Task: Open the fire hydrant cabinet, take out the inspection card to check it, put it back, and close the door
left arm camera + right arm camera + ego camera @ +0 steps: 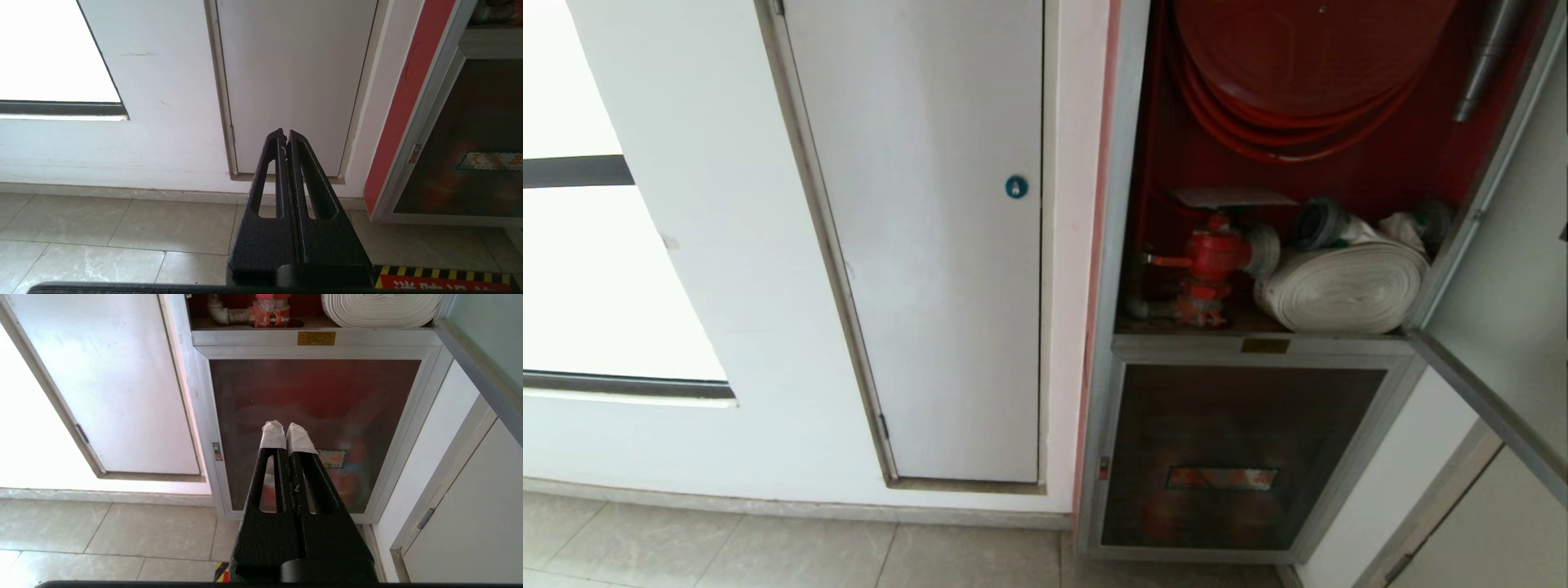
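Against a white wall, the fire hydrant cabinet (1131,163) stood open, the inspection card (1232,197) lying flat just above its red valve (1209,257), likely light and bendy, best pinched at an edge, while the left gripper (285,134) and right gripper (286,426) hung closed and empty.

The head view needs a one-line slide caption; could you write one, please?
Aluminium-framed fire hydrant cabinet with its glass door open, pale inspection card lying atop the red valve.

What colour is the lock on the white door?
Blue: the small round lock shows best in the head view.
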{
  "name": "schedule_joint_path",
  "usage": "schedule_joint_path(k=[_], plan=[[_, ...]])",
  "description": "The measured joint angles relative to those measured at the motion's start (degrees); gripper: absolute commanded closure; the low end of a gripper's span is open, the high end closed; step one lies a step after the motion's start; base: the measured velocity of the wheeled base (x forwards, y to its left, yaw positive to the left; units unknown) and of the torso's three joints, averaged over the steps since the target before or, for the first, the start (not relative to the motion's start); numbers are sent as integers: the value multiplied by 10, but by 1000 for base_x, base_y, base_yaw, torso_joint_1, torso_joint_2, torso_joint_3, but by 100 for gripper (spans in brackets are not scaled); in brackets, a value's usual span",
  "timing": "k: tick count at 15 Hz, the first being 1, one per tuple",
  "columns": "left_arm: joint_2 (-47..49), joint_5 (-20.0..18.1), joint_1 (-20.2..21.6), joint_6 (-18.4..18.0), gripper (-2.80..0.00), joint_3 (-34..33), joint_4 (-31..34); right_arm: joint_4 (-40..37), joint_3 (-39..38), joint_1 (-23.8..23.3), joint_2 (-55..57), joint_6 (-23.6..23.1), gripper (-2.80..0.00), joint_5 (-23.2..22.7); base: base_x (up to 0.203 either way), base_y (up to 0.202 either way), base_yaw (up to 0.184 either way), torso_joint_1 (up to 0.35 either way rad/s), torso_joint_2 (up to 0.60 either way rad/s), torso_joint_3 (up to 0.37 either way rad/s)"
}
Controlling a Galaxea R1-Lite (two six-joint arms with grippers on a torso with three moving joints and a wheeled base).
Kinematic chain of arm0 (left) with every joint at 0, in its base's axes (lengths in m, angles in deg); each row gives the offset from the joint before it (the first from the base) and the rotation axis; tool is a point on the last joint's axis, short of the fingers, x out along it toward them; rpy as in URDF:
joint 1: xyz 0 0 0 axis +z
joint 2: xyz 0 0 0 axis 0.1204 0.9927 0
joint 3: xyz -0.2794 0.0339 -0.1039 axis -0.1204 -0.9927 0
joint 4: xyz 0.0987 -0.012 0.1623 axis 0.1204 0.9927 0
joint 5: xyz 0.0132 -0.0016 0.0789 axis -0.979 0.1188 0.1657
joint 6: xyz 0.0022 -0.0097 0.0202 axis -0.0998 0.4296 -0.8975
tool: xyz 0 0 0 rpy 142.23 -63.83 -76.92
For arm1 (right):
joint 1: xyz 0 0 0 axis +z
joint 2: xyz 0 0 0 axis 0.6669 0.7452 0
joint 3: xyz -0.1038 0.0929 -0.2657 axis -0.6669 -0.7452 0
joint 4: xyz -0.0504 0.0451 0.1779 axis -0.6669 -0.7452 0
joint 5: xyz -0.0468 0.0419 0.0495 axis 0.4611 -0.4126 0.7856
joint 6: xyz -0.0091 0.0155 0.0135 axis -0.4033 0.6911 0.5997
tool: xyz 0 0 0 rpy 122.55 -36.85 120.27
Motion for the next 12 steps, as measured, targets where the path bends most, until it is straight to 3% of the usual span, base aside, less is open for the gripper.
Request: schedule_joint_path(k=[4, 8, 12], plan=[[0, 0, 0, 0, 0, 0, 0, -5, 5, 0, 0, -1, 0, 1, 0, 0, 0, 0, 0, 0], [0, 0, 0, 0, 0, 0, 0, -56, 73, 0, 0, 0, 0, 10, 0, 0, 0, 0, 0, 0], [0, 0, 0, 0, 0, 0, 0, -56, 132, 0, 42, -2, 0, 56, 0, 0, 0, 0, 0, 0]])
